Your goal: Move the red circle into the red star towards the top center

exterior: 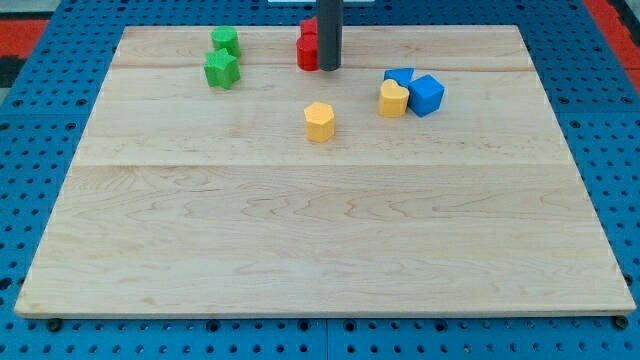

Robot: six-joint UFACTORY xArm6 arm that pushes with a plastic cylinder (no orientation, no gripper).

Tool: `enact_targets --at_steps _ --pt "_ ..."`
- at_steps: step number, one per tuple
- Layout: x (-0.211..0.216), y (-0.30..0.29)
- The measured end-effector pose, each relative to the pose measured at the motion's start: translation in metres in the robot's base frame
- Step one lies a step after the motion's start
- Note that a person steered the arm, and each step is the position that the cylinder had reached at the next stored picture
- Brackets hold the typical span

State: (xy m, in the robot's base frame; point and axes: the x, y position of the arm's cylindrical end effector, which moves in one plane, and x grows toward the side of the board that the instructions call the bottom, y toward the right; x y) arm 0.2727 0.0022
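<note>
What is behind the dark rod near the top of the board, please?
Behind the rod, red blocks show at its left edge. My tip rests beside them. The rod covers their right sides, so their shapes are unclear.

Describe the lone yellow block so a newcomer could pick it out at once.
Start at the wooden board and go to its upper middle. Below my tip and the red blocks sits the yellow hexagon block, standing alone. The other yellow block touches the blue blocks.
</note>
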Motion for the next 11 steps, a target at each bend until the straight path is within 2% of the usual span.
enact_targets --at_steps 1,2,3,4,5,6,11 --pt "0.000 -0.042" --pt "0.000 -0.033" --pt "0.008 -0.075" --pt "-0.004 -0.109" --pt "-0.021 -0.100" --pt "-0.031 -0.060" --pt "-0.018 -0.032"
